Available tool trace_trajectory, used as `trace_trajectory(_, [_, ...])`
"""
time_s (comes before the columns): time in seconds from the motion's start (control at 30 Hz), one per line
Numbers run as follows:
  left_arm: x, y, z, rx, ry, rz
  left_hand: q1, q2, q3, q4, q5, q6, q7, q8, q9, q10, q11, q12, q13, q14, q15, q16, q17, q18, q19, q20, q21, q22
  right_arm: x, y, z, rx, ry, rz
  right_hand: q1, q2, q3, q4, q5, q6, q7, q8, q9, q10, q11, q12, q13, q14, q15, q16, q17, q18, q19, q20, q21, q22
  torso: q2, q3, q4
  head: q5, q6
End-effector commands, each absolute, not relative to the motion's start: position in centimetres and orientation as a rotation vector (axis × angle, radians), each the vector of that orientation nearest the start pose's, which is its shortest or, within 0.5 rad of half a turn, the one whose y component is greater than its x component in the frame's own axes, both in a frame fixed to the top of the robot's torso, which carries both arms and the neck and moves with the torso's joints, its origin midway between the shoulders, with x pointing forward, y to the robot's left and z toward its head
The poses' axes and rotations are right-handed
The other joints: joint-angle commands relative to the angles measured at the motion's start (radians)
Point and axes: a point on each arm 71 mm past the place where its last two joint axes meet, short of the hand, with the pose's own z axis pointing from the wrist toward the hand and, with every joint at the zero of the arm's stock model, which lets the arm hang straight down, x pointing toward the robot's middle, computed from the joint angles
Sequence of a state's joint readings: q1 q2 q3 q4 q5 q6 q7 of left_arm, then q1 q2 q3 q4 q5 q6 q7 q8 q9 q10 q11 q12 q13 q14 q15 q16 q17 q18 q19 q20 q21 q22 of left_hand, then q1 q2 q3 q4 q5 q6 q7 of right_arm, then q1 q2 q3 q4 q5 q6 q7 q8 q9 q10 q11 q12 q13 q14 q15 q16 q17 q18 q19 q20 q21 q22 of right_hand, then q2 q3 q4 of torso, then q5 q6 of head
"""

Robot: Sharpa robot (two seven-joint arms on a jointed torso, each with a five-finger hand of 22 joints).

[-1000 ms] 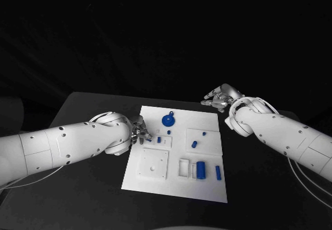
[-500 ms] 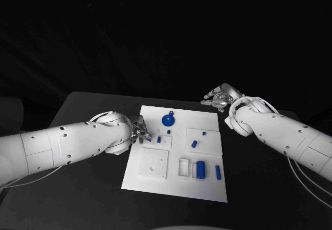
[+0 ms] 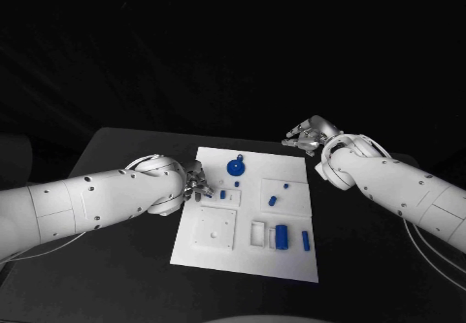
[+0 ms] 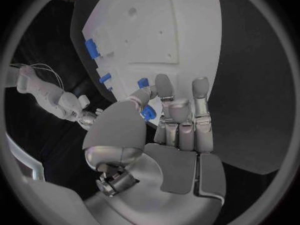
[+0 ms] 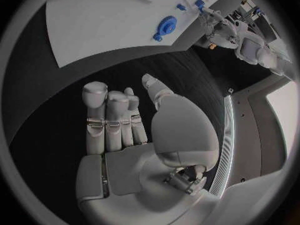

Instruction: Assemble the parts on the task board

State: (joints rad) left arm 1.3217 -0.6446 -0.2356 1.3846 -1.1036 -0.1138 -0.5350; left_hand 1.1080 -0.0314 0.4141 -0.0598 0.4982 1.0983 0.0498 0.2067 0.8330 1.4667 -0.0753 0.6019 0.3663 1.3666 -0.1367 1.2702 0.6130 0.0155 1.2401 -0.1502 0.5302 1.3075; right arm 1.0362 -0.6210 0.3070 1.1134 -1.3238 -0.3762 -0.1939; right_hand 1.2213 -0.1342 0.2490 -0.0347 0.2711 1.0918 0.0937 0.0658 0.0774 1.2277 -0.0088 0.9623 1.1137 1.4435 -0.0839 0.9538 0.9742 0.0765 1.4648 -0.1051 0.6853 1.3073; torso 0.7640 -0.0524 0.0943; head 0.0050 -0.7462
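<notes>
Head view: white task board carries blue parts.

Dim scene, dark surround, fisheye-bent wrist views.

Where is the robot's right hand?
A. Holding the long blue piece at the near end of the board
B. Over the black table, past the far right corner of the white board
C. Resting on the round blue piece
B: in the head view the right hand sits beyond the task board's far right corner, over the black table, holding nothing.
</notes>
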Motion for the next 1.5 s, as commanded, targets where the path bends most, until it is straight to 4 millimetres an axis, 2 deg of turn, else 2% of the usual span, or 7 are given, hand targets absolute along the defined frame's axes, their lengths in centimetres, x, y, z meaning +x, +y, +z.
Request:
trace_trajectory(0.03, [50.1, 17.0, -23.5, -0.139, 2.192, -0.295, 0.001, 0.011, 0.034, -0.030, -0.003, 0.081, -0.071, 0.004, 0.145, 0.048, -0.006, 0.000, -0.002, 0.004, 0.001, -0.004, -0.002, 0.007, 0.000, 0.001, 0.007, 0.019, 56.4, -23.8, -19.1, 0.411, 1.561, 0.559, 0.003, 0.007, -0.001, -0.006, 0.003, -0.007, 0.000, -0.003, -0.001, -0.006, 0.000, -0.004, -0.001, 0.000, 0.005, -0.005, -0.001, 0.009, 0.056, 0.006, -0.005, 0.064, 0.000, 0.0002, 0.0004, -0.001, -0.001])
trace_trajectory(0.33, [50.1, 17.0, -23.7, -0.140, 2.200, -0.293, 0.000, 0.014, 0.033, -0.034, -0.007, 0.083, -0.070, 0.001, 0.142, 0.048, -0.005, 0.000, -0.001, 0.004, 0.001, -0.004, -0.001, 0.007, 0.000, 0.001, 0.007, 0.019, 56.4, -23.9, -19.1, 0.411, 1.561, 0.559, 0.003, 0.007, -0.001, -0.006, 0.003, -0.007, 0.000, -0.003, -0.001, -0.006, 0.000, -0.004, -0.001, 0.000, 0.005, -0.005, -0.001, 0.009, 0.056, 0.006, -0.005, 0.064, 0.000, 0.0002, 0.0003, -0.001, -0.001])
trace_trajectory(0.43, [50.1, 16.9, -23.8, -0.142, 2.206, -0.296, -0.002, 0.015, 0.031, -0.032, -0.009, 0.091, -0.073, 0.005, 0.144, 0.049, -0.006, 0.002, -0.001, 0.004, 0.000, -0.003, 0.001, 0.007, 0.000, 0.001, 0.007, 0.019, 56.4, -23.8, -19.1, 0.411, 1.562, 0.559, 0.001, 0.007, 0.000, -0.009, 0.004, -0.006, 0.000, -0.003, -0.001, -0.006, 0.000, -0.004, -0.002, 0.000, 0.005, -0.005, -0.001, 0.008, 0.056, 0.006, -0.004, 0.063, 0.000, 0.0001, -0.0001, -0.001, -0.006])
trace_trajectory(0.6, [50.1, 16.9, -23.9, -0.145, 2.209, -0.299, -0.007, 0.016, 0.027, -0.029, -0.015, 0.094, -0.076, 0.012, 0.167, 0.049, -0.007, 0.005, 0.001, 0.004, 0.000, -0.002, 0.004, 0.006, 0.000, 0.000, 0.007, 0.019, 56.4, -23.8, -19.1, 0.410, 1.564, 0.559, 0.003, 0.006, 0.003, -0.013, 0.014, -0.004, 0.000, -0.003, -0.001, -0.009, -0.001, -0.009, -0.006, 0.000, 0.005, -0.007, -0.002, 0.008, 0.056, 0.005, -0.006, 0.063, 0.000, -0.0004, -0.0002, -0.002, -0.009])
trace_trajectory(1.03, [50.3, 16.3, -24.3, -0.137, 2.211, -0.302, -0.005, 0.014, 0.022, -0.016, -0.023, 0.097, -0.081, 0.017, 0.216, 0.048, -0.010, 0.010, 0.002, 0.008, -0.002, 0.002, 0.016, 0.004, 0.002, -0.001, 0.007, 0.019, 56.4, -23.7, -19.1, 0.407, 1.565, 0.562, -0.002, 0.006, 0.007, -0.018, 0.036, -0.004, 0.000, -0.003, -0.002, -0.011, -0.001, -0.017, -0.014, 0.000, 0.005, -0.009, -0.003, 0.008, 0.056, 0.005, -0.008, 0.062, 0.001, 0.0001, -0.0016, -0.004, -0.009])
trace_trajectory(1.23, [50.3, 16.0, -24.5, -0.129, 2.213, -0.302, -0.003, 0.013, 0.020, -0.012, -0.028, 0.102, -0.083, 0.020, 0.236, 0.048, -0.010, 0.014, 0.004, 0.008, -0.001, 0.008, 0.028, 0.004, 0.001, 0.001, 0.007, 0.019, 56.4, -23.6, -19.1, 0.406, 1.568, 0.563, -0.005, 0.006, 0.008, -0.020, 0.046, -0.005, 0.000, -0.003, -0.002, -0.011, -0.002, -0.020, -0.017, 0.000, 0.005, -0.009, -0.003, 0.007, 0.056, 0.005, -0.007, 0.062, 0.000, 0.0012, -0.0008, -0.001, -0.010])
trace_trajectory(1.5, [50.3, 15.9, -24.6, -0.117, 2.223, -0.294, -0.001, 0.010, 0.016, -0.008, -0.028, 0.108, -0.086, 0.023, 0.262, 0.048, -0.012, 0.022, 0.008, 0.011, 0.000, 0.017, 0.049, 0.007, 0.000, 0.004, 0.009, 0.020, 56.4, -23.7, -19.1, 0.407, 1.569, 0.562, -0.006, 0.005, 0.010, -0.021, 0.058, -0.005, 0.000, -0.003, -0.002, -0.011, -0.002, -0.022, -0.020, 0.000, 0.004, -0.009, -0.003, 0.007, 0.056, 0.004, -0.007, 0.061, 0.000, 0.0004, 0.0000, -0.003, -0.012])
